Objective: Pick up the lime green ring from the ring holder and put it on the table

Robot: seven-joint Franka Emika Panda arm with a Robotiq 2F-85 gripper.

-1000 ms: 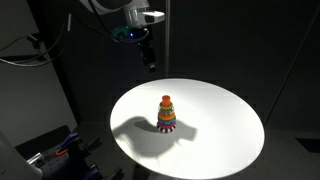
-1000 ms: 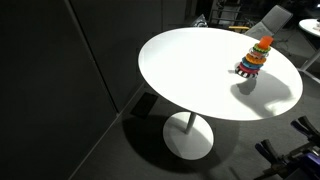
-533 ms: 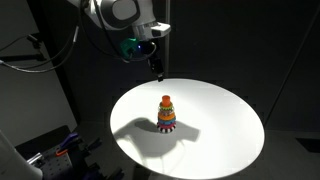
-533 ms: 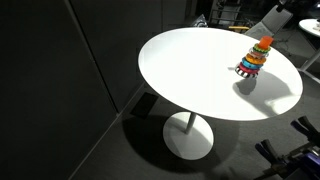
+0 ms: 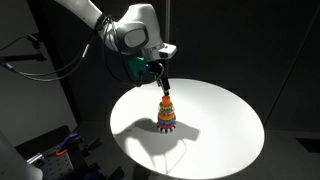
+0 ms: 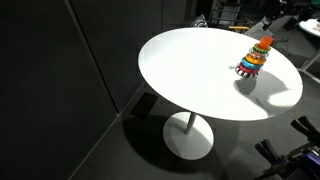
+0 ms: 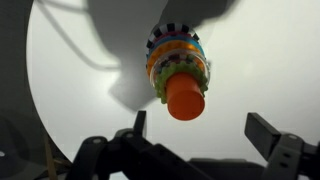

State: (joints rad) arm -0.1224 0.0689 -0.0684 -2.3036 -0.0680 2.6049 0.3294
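Left to right in an exterior view: the Panda arm (image 5: 100, 22) reaches in from the upper left, and its gripper (image 5: 162, 86) hangs just above the tip of the ring holder (image 5: 166, 114). The holder stands a bit left of centre on the round white table (image 5: 230, 125), with plenty of bare tabletop off to the right.

The wrist view looks straight down the stack. The jaws are spread wide with nothing in them. One fingertip (image 7: 140, 122) is on the left, the other is far over on the right, and the orange cap (image 7: 185, 97) of the toy shows in the gap, lower down and not touched.

The lime green ring (image 7: 160, 72) is on the holder. I think it's the thin yellow-green band partway down under the orange cap, but the picture is blurry, so I wouldn't swear to which layer it is.

My read is that this is the line-up step, right before the grasp. Next it probably needs to drop straight down so the jaws straddle the stack, then close at the height of that thin ring. The tricky bit is that the cap sits above the ring. It also needs a straight-up lift so the holder doesn't tip, then a set-down on the bare table on the right.
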